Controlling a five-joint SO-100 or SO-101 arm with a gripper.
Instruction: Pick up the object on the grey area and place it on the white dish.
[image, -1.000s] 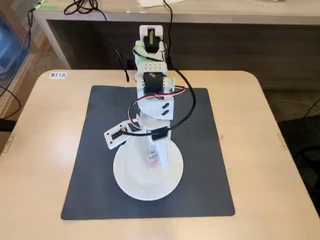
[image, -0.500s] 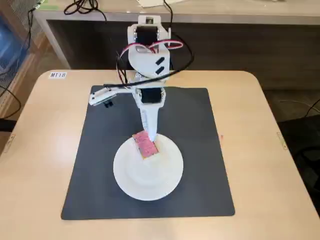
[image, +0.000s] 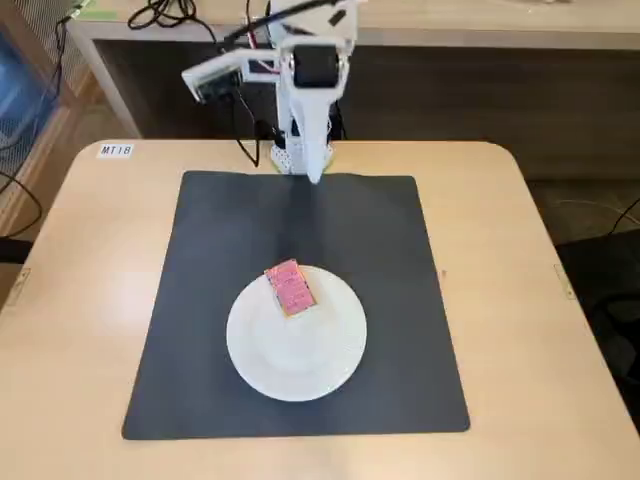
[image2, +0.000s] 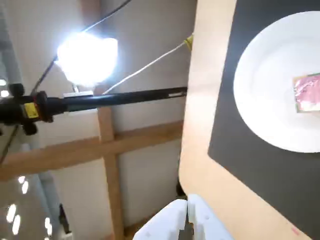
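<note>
Jaws: seen at the bottom edge of the wrist view, the gripper (image2: 187, 220) has its two white fingertips pressed together with only a thin seam between them; nothing is held.
Arm: folded back at the far edge of the table in the fixed view, the gripper (image: 312, 172) is pointed down near the mat's far border, well apart from the plate.
Object (image: 290, 287): a small pink rectangular block with a tan edge is seen lying flat on the far-left part of the white dish (image: 335, 345), close to its rim (in the wrist view it appears at the right edge, cropped) (image2: 308, 93).
Dish: round, plain white, smooth, with a shallow rim; it is set on the near half of the grey area (image: 220, 250).
Grey area: a dark, matte, nearly square mat is laid on the light wooden table (image: 520, 260).
Surroundings: a small white label (image: 115, 150) is stuck near the table's far-left corner; black cables (image: 165, 15) are trailed behind the arm's base.
Obstructions: between gripper and dish only bare mat is seen.
</note>
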